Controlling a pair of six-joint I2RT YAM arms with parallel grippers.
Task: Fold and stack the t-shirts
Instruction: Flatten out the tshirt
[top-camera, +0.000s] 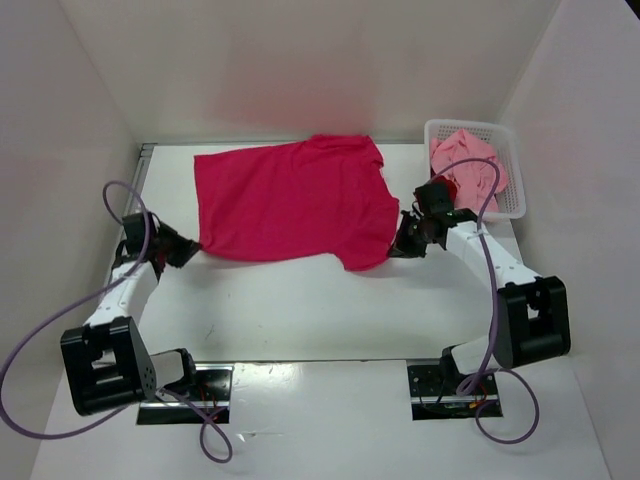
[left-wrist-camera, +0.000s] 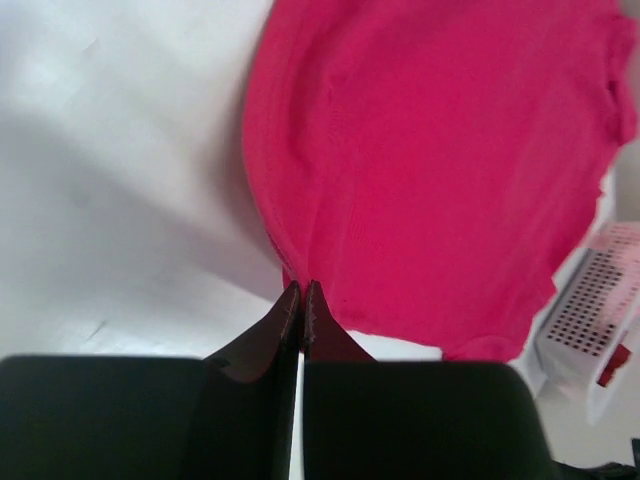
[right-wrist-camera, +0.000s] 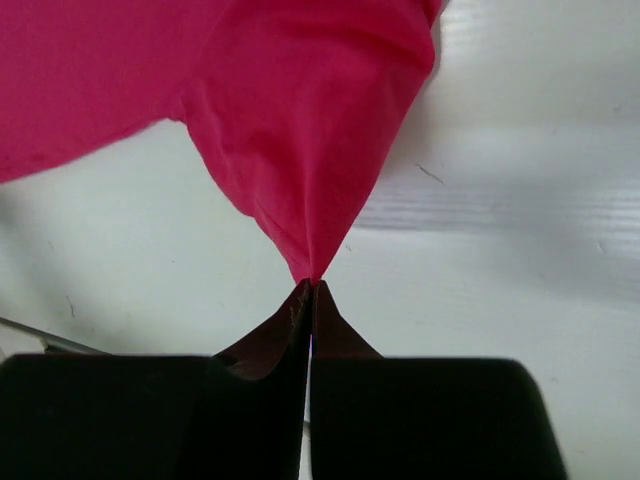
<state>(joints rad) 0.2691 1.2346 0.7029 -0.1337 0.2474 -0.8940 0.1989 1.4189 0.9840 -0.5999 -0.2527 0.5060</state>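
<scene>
Right wrist view: the right gripper (right-wrist-camera: 312, 290) is pinched tight on a sleeve tip of the magenta-red t-shirt (right-wrist-camera: 300, 120). The left gripper (left-wrist-camera: 302, 300) is closed on its hem corner. The shirt's near edge is held up off the table (top-camera: 300, 310), and the salmon pink t-shirt (top-camera: 465, 152) sits in the white basket (top-camera: 515, 180) nearby

Open nearside table (top-camera: 300, 300); basket (top-camera: 512, 150) possibly obstructive.

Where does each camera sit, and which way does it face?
Top: above, behind the bases, looking down at the table; both arms show.
Left wrist: looks along left hand, shut on the magenta shirt; basket at right.
Right wrist: looks along right hand, shut on a sleeve tip.
Shared: shirt in all three; basket in top and left wrist.
</scene>
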